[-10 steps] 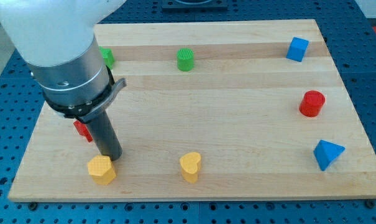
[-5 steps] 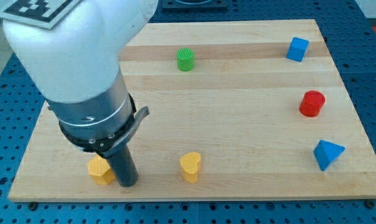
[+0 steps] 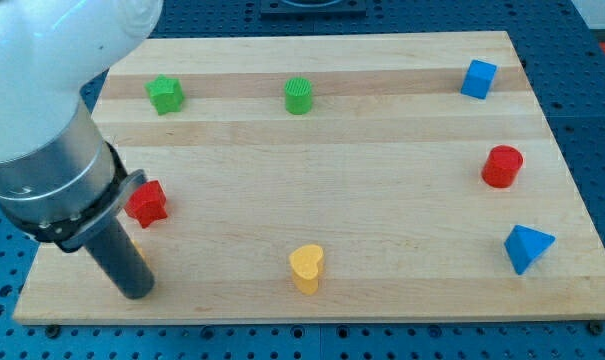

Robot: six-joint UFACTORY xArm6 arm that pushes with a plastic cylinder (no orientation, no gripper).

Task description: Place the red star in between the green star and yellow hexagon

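Observation:
The red star (image 3: 147,203) lies near the board's left edge, below the green star (image 3: 165,94) at the view's top left. My tip (image 3: 135,292) rests at the board's bottom left, below and just left of the red star. The rod covers nearly all of the yellow hexagon; only a sliver (image 3: 139,253) shows beside the rod, just below the red star.
A green cylinder (image 3: 298,96) stands at the top middle. A yellow heart (image 3: 306,268) lies at the bottom middle. A blue cube (image 3: 478,78), a red cylinder (image 3: 502,166) and a blue triangular block (image 3: 527,247) stand along the right side.
The arm has swung to the view's left. The green and red stars have come into view. The rod now hides the yellow hexagon, which showed to its left before.

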